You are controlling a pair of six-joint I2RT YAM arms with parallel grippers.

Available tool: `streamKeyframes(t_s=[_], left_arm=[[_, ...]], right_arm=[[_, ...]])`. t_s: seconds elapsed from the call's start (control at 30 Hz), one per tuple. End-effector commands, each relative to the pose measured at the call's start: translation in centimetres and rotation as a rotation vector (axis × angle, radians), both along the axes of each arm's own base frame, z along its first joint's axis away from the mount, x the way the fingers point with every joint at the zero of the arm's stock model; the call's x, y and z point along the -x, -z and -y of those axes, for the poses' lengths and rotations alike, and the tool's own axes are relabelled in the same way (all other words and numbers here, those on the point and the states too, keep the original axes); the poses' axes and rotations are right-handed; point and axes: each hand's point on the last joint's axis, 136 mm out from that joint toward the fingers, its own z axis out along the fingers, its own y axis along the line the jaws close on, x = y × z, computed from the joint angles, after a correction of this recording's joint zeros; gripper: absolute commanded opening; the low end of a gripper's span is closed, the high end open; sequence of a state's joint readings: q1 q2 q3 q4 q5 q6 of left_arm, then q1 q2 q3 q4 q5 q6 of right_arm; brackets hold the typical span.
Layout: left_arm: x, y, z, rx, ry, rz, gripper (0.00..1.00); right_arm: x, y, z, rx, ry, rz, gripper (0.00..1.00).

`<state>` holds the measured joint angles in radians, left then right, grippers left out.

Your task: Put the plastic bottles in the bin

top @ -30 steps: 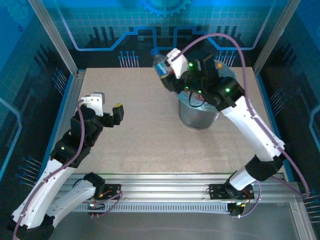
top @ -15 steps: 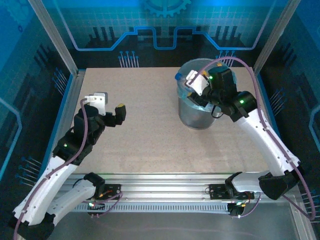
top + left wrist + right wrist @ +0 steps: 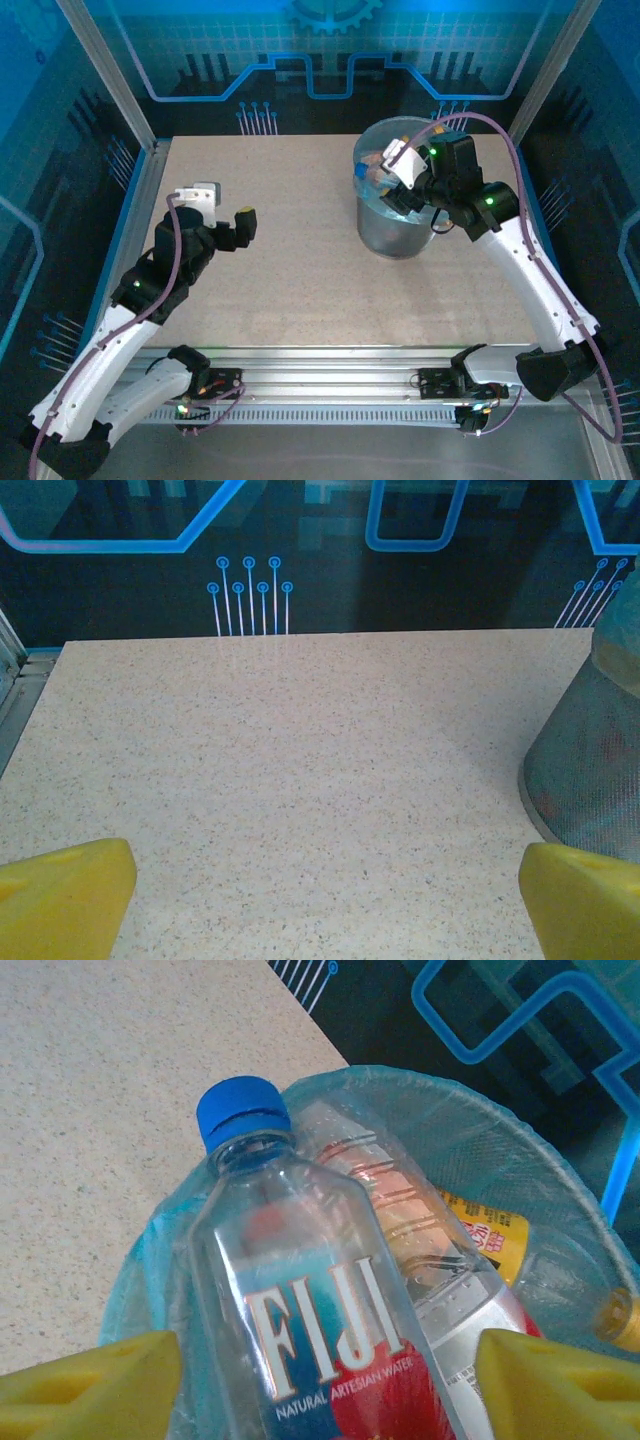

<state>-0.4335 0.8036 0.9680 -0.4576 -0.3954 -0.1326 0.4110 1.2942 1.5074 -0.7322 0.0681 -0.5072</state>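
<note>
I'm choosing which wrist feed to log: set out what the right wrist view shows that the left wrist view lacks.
Right wrist alone: a blue-capped Fiji bottle between the right gripper's parted jaws, at the bin's mouth, more bottles lying inside its blue liner.
Left wrist alone: a broad stretch of table, the bin's grey outer wall, the left gripper's jaws wide apart with nothing between.
Both: the bin, the speckled table, the dark back wall with blue lines, yellow jaw tips in the lower corners.

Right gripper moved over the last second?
Yes. The right gripper swung rightward, from left of the bin to over its mouth.
</note>
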Motion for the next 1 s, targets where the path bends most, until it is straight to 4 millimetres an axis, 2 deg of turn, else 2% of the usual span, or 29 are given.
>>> streamKeyframes(t_s=[0.0,0.2,0.33,0.43,0.6,0.7,0.83,0.97], left_arm=[[-0.3,-2.5,0.1,0.045,0.001,0.065,0.99],[-0.5,-2.2,0.2,0.044,0.002,0.058,0.99],[-0.6,-2.2,0.3,0.038,0.003,0.056,0.99],[-0.7,-2.1,0.4,0.042,0.003,0.057,0.99],[-0.7,-1.7,0.4,0.039,0.003,0.046,0.99],[-0.7,-1.6,0.4,0.033,0.004,0.045,0.99],[-0.7,-1.8,0.3,0.035,0.004,0.05,0.99],[-0.7,-1.9,0.4,0.038,0.005,0.049,0.99]], right_arm=[[0.5,-3.0,-0.6,-0.102,-0.026,0.039,0.71],[-1.0,-1.7,0.0,-0.117,0.022,-0.02,0.62],[-1.2,-1.2,-1.2,-0.194,-0.012,-0.076,0.54],[-1.8,0.8,-1.1,-0.191,0.01,-0.138,0.5],[-2.5,4.9,1.3,-0.228,0.118,-0.25,0.46],[-2.5,6.0,2.5,-0.288,0.162,-0.274,0.46],[-2.2,6.4,3.1,-0.34,0.178,-0.293,0.46],[-1.9,5.6,3.0,-0.371,0.177,-0.295,0.48]])
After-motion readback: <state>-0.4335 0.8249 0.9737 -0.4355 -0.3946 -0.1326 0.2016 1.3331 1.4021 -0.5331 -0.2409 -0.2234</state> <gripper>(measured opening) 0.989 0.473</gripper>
